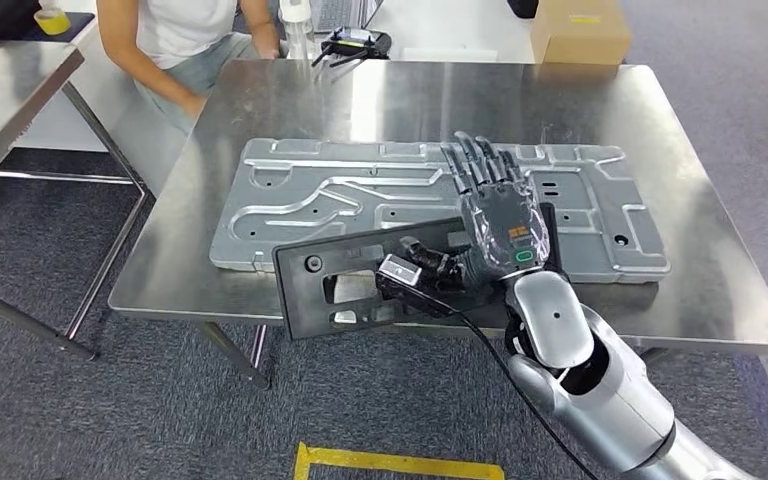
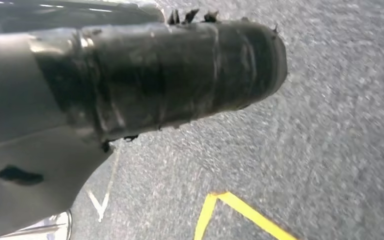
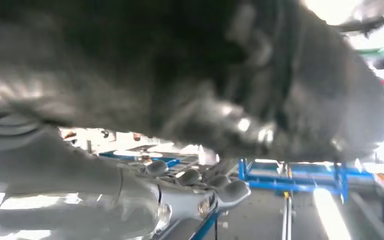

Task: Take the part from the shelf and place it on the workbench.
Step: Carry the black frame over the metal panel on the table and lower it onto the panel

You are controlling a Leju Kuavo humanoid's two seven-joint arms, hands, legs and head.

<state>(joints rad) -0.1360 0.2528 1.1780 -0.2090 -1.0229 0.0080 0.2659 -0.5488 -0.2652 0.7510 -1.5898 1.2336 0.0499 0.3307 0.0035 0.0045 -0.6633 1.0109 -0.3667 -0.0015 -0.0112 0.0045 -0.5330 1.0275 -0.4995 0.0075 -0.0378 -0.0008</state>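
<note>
One flat black rectangular plastic part (image 1: 360, 285) with cut-outs is overhanging the near edge of the brushed steel workbench (image 1: 720, 290), partly lying on one large grey stamped metal panel (image 1: 360, 195). The right hand (image 1: 495, 225) is grasping the part, thumb beneath, fingers outstretched above. No writing is reading clearly.

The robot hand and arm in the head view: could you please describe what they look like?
The right arm is made of smooth silver, rounded segments with a bulbous forearm shell. The right robot hand has dark grey fingers and a grey, glossy back bearing a small orange mark and a green ring-shaped mark. A black cable runs along the arm from a small silver-faced module at the wrist.
</note>
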